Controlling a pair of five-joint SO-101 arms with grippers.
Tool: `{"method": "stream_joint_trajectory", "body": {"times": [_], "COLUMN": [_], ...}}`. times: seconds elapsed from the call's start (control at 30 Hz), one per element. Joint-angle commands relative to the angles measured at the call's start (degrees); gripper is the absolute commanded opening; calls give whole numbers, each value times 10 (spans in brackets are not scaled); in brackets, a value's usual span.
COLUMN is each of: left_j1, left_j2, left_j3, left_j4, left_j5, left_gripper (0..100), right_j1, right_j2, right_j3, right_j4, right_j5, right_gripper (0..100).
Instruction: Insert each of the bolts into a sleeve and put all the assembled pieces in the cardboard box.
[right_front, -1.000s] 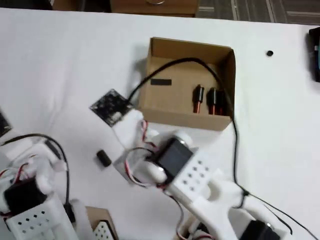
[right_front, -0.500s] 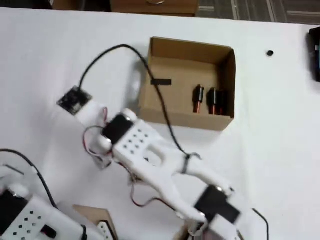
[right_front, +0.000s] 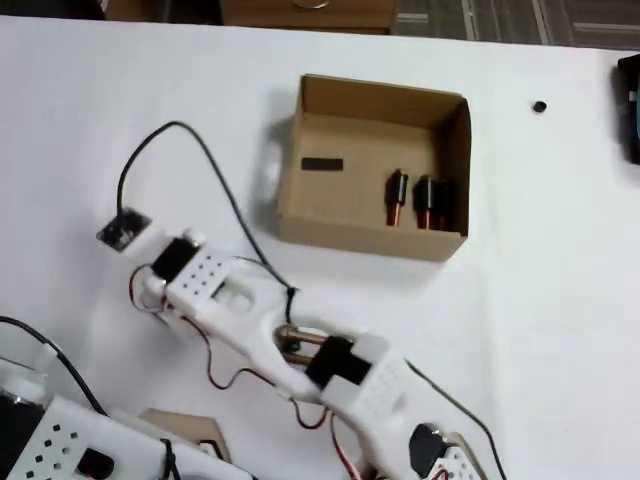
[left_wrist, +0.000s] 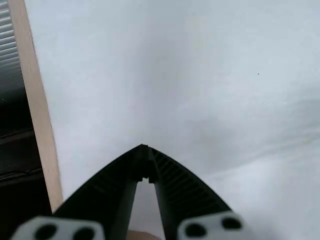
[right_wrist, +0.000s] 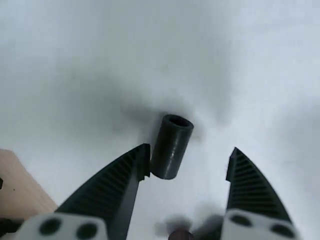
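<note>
Right gripper (right_wrist: 189, 152) sat spread around the sleeve (right_wrist: 171, 146), left gripper (left_wrist: 144, 150) closed on nothing; the off-centre sleeve could roll away on closing.

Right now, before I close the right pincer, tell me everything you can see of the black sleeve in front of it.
The sleeve is a short, matte black tube, plastic by its look. Its open bore shows at the end turned toward the camera, with no bolt in it. It rests on the white table inside the open right pincer, close beside one finger, whether touching I cannot tell, and well apart from the other.
</note>
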Motion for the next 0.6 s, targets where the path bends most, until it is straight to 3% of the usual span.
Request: {"method": "stream_joint_trajectory", "body": {"times": [0.0, 0.27, 0.57], "left_j1": [-1, 0, 0], "left_j2": [-2, -3, -3], "left_j3": [-2, -3, -3], "left_j4": [-8, -8, -8], "left_j5": [-3, -2, 1], "left_gripper": [23, 23, 23], "right_j1": [-5, -5, -5], "right_j2": [23, 87, 99], "right_j3": [-42, -84, -80], "right_j4": [-6, -5, -2], "right_j5": [-25, -33, -34], "right_gripper": [244, 238, 15]}}
